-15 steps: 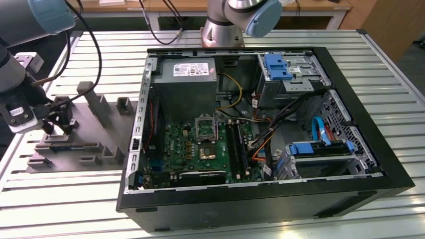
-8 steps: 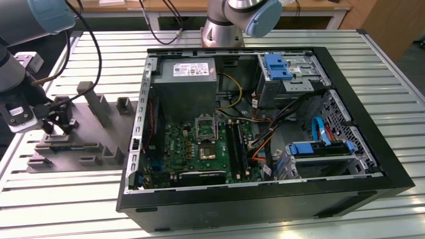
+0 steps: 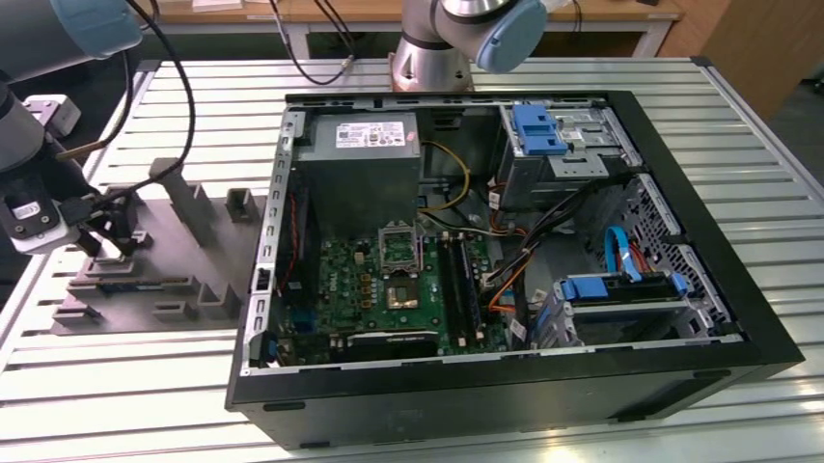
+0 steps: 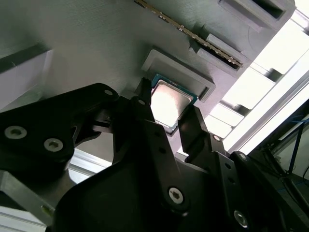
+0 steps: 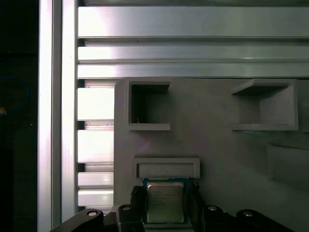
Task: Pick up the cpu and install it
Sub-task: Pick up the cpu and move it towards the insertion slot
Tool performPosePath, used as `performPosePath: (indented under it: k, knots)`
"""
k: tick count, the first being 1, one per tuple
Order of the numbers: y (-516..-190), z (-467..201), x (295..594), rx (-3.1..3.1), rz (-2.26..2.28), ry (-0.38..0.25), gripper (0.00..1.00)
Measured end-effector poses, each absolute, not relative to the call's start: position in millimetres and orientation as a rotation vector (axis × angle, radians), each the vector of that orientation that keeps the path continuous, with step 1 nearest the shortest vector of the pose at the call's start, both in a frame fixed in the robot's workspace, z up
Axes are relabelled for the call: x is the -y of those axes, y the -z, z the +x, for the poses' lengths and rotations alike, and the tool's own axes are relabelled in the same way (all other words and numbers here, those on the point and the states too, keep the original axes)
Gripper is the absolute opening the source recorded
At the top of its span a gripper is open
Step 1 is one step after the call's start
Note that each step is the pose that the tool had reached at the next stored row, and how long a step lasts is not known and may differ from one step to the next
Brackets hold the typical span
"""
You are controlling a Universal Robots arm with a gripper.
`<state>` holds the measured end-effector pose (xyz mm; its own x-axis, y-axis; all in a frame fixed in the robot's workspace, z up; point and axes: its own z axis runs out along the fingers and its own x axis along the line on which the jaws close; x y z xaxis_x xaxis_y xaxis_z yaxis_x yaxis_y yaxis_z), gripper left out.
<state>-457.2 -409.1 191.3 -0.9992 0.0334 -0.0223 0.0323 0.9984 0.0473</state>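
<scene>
The cpu [image 5: 165,203], a small square chip with a silvery top, lies flat on the grey fixture plate [image 5: 217,150] in front of a low raised stop. In both wrist views my gripper [image 5: 166,189] straddles it, its black fingers [image 4: 145,104] pressed against two opposite edges of the cpu [image 4: 169,99]. In the exterior view my gripper [image 3: 110,246] stands low over the fixture plate [image 3: 168,256] at the exterior view's left. The metal-framed socket [image 3: 399,246] sits on the green board inside the open computer case [image 3: 515,386].
Upright grey blocks [image 3: 193,207] rise from the fixture plate beside my gripper. Black cables [image 3: 180,87] hang from the arm above it. Inside the case are a grey power supply [image 3: 367,145], blue drive brackets [image 3: 535,130] and loose wires. The slatted metal table [image 3: 116,386] carries everything.
</scene>
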Motion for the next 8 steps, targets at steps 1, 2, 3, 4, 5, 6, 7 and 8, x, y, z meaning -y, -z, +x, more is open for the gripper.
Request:
performPosePath:
  k: [1,2,3,4,5,6,7,8]
  knots:
    - [-192.7,-457.2,409.1,-3.118,0.051,-0.073,0.47]
    - [-193.8,-457.2,409.1,-3.118,0.051,-0.073,0.47]
    - [-193.8,-457.2,409.1,-3.118,0.051,-0.073,0.47]
    - [-193.9,-457.2,409.1,-3.118,0.051,-0.073,0.47]
    - [-194.2,-457.2,409.1,-3.118,0.051,-0.073,0.47]
    - [-194.3,-457.2,409.1,-3.118,0.051,-0.073,0.47]
    - [-194.7,-457.2,409.1,-3.118,0.051,-0.073,0.47]
    - [-195.1,-457.2,409.1,-3.118,0.051,-0.073,0.47]
